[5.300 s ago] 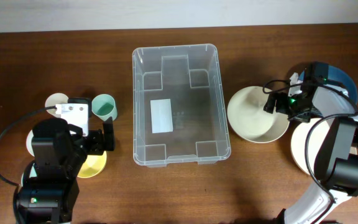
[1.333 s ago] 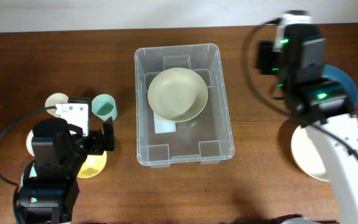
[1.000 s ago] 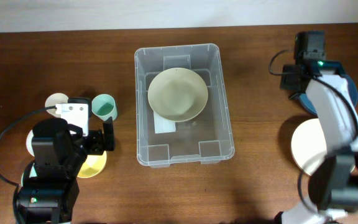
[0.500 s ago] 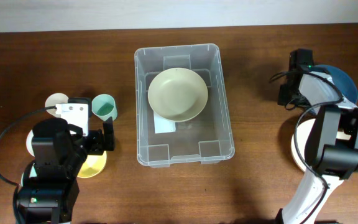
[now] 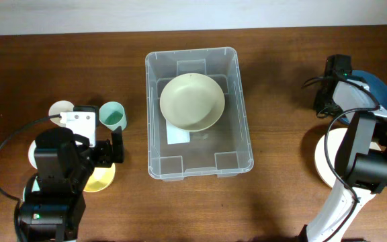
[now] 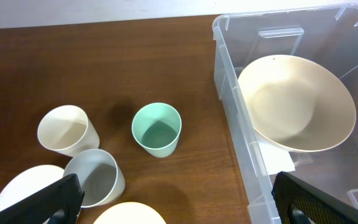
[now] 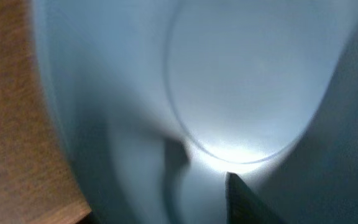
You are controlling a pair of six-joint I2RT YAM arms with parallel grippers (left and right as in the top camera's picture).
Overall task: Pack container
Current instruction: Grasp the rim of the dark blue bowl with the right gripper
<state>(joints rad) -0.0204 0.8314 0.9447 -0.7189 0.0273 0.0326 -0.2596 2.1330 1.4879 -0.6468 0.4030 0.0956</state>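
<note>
The clear plastic container (image 5: 242,134) stands mid-table with a cream bowl (image 5: 191,101) lying in it, over the white label. The left wrist view has the container (image 6: 232,112) and bowl (image 6: 297,102) at its right. My left gripper (image 6: 178,210) hangs open over bare wood between the cups and the container, with nothing between its fingers. My right gripper (image 5: 329,104) is at the left rim of a blue bowl (image 5: 371,86) at the far right. In the right wrist view the blue bowl (image 7: 185,93) fills the picture and one dark fingertip (image 7: 244,202) lies over its inside; the other finger is hidden.
Left of the container stand a teal cup (image 6: 157,129), a cream cup (image 6: 67,129) and a grey cup (image 6: 95,177), with a yellow bowl (image 5: 101,179) and a white plate (image 6: 14,193) beside them. A large white plate (image 5: 331,161) lies under the right arm.
The cream bowl went from the table into the container. My right arm left the container, swung right and came down to the blue bowl, its jaws narrowing. The left arm has not moved.
</note>
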